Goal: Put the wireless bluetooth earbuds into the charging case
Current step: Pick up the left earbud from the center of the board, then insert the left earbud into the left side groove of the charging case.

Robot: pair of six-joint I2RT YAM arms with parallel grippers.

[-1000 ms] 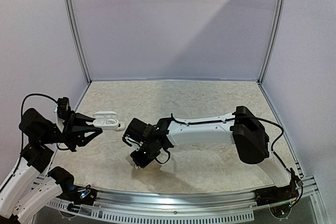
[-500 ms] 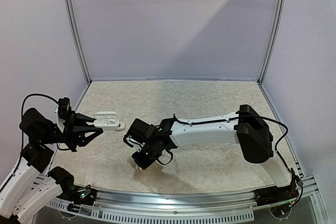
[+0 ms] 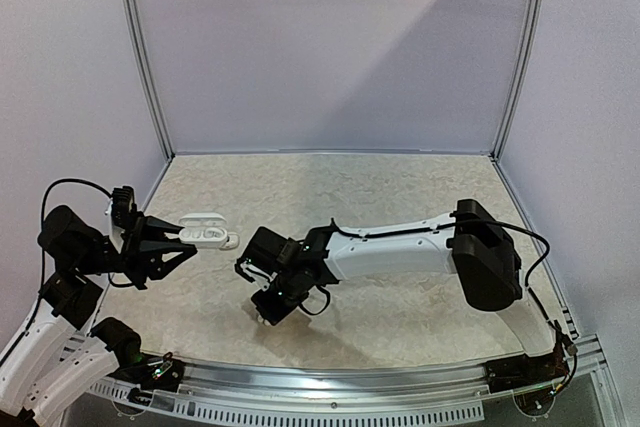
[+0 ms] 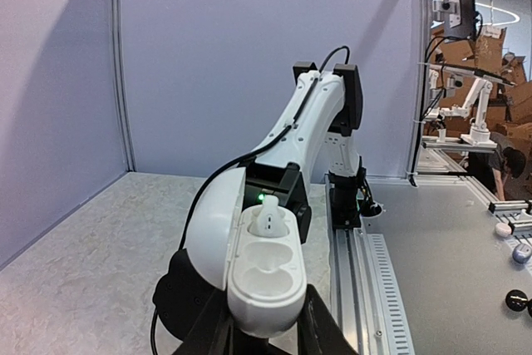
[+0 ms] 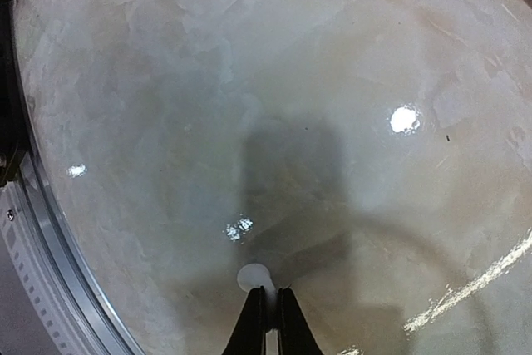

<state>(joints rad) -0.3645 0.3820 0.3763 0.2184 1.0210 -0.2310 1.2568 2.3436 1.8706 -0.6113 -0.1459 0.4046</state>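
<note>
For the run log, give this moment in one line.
left gripper: shut on open charging case | slots: seated earbud in one, other empty | right gripper: shut on white earbud

The left arm point(image 3: 70, 242) is folded at the left edge, the left gripper point(image 3: 185, 237) clamped on an open charging case point(image 4: 262, 276). The right arm point(image 3: 390, 252) is stretched leftward and low, the right gripper point(image 5: 266, 298) pinched shut on a white earbud point(image 5: 252, 276).
</note>
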